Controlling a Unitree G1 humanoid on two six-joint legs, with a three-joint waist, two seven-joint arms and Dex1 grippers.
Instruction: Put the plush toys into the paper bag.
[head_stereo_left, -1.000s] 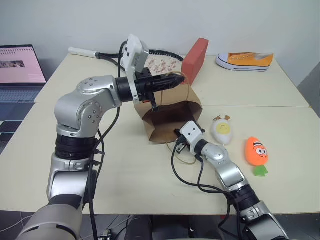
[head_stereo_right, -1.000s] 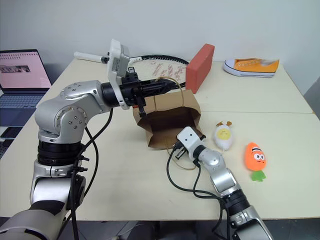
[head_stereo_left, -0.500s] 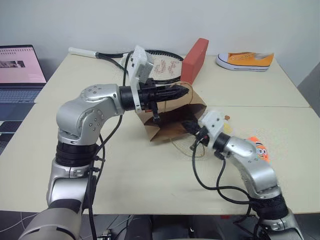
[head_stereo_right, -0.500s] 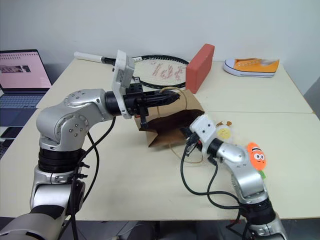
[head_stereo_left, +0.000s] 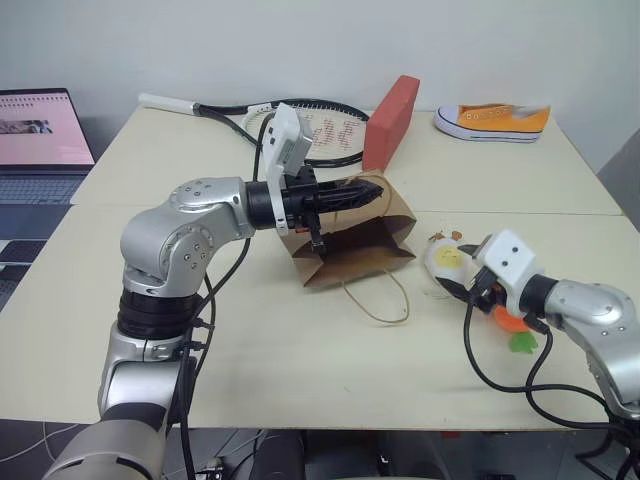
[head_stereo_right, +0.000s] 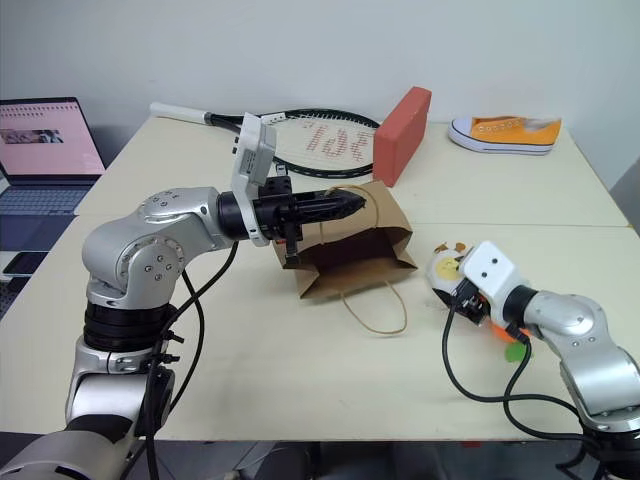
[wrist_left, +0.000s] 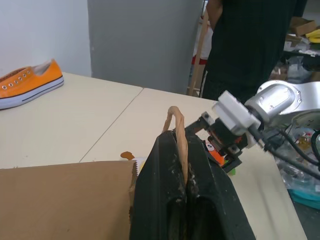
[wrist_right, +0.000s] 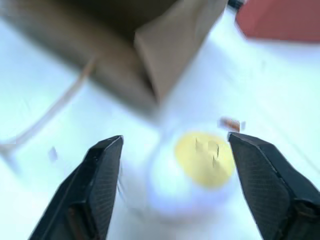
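Spanning both head views: cream tabletop (head_stereo_left: 250, 350), carrying everything below. Lying on its side at tabletop centre: brown paper bag (head_stereo_left: 365, 245), mouth turned toward the near edge, one loop handle (head_stereo_left: 378, 300) flat on the tabletop in front of it. Pinched at the bag's upper edge: second handle, gripped by left claw (head_stereo_left: 372, 190), fingers clenched together on it, pointing level toward the right side. Behind the bag: tennis racket (head_stereo_left: 300, 125), red block (head_stereo_left: 390, 122) standing on edge, orange sneaker (head_stereo_left: 492, 121) at the far right corner. Off the left edge: laptop (head_stereo_left: 40, 130), screen lit. Right of the bag, apart from it: white egg toy (head_stereo_left: 445, 260) with yellow face, flat on the tabletop. Just beside it, toward the near edge: orange carrot toy (head_stereo_right: 503, 335), largely hidden behind the right wrist. Aimed at the egg toy: right claw (wrist_right: 172, 185), fingers spread wide, released, nothing between them.
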